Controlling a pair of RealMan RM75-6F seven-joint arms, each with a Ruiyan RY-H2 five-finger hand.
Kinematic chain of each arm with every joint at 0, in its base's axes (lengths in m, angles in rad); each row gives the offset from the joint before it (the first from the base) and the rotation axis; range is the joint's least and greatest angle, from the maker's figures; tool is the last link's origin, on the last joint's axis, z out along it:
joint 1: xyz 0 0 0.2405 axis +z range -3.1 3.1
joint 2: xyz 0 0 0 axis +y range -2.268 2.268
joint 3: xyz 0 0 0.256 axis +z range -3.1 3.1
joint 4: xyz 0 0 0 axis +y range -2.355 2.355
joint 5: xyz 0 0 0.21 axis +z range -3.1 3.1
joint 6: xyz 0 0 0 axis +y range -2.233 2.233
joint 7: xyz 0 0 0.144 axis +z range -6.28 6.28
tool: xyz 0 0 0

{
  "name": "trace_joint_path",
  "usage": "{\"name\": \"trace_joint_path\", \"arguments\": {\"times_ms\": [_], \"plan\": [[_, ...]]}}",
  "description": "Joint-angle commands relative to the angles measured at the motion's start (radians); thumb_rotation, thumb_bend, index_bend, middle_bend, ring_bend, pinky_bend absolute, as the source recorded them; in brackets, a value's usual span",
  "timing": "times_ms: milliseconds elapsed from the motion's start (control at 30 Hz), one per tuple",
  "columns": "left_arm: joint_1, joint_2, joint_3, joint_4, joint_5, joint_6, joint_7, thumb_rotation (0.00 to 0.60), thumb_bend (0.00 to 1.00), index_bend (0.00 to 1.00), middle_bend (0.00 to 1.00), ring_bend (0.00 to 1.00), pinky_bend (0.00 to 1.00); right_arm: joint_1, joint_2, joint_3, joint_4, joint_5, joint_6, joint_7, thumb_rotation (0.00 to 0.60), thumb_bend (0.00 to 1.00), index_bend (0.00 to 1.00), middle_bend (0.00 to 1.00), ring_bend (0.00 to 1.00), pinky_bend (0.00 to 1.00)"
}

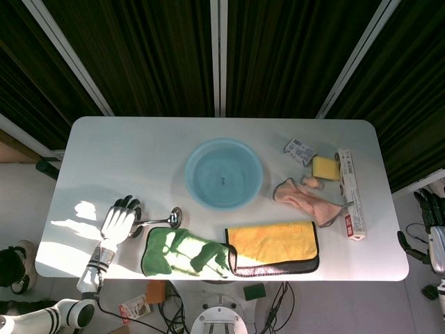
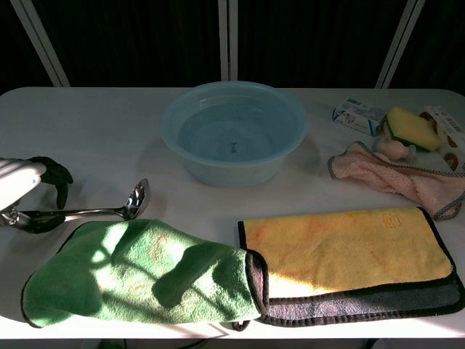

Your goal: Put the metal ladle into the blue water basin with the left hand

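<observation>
The left hand [image 1: 118, 221] curls its dark fingers over the handle of the metal ladle [image 2: 87, 211], not gripping it — the ladle lies flat on the surface [image 1: 125, 149], bowl pointing toward the blue water basin [image 1: 223, 172], well apart from it, just behind the green cloth [image 2: 138, 273]. The right hand [image 1: 432, 209] hangs off the surface's edge; it is open.

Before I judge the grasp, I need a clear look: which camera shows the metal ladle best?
The chest view: the metal ladle lies side-on, bowl and handle both clear, with the left hand's dark fingers curled over the handle end. The head view shows the ladle smaller from above, its handle end under the hand.
</observation>
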Motion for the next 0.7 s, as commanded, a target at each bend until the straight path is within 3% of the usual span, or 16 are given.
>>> {"name": "trace_joint_path", "arguments": {"times_ms": [33,600,700], "plan": [[0.0,0.0,0.001,0.0,-0.001,-0.003,-0.001,0.497,0.3,0.51,0.24,0.12,0.22,0.0,0.0,0.0,0.0,0.0,0.0,0.0,0.6,0.35,0.0,0.0,0.0,0.0],[-0.009,-0.011,-0.003,0.021,-0.008,-0.02,-0.003,0.499,0.31,0.52,0.24,0.12,0.22,0.0,0.0,0.001,0.001,0.003,-0.001,-0.001,0.6,0.35,0.0,0.0,0.0,0.0],[-0.009,-0.011,-0.005,0.023,-0.008,-0.02,-0.006,0.529,0.31,0.54,0.24,0.12,0.22,0.0,0.0,0.001,0.0,0.003,0.0,0.0,0.6,0.35,0.0,0.0,0.0,0.0]]}}
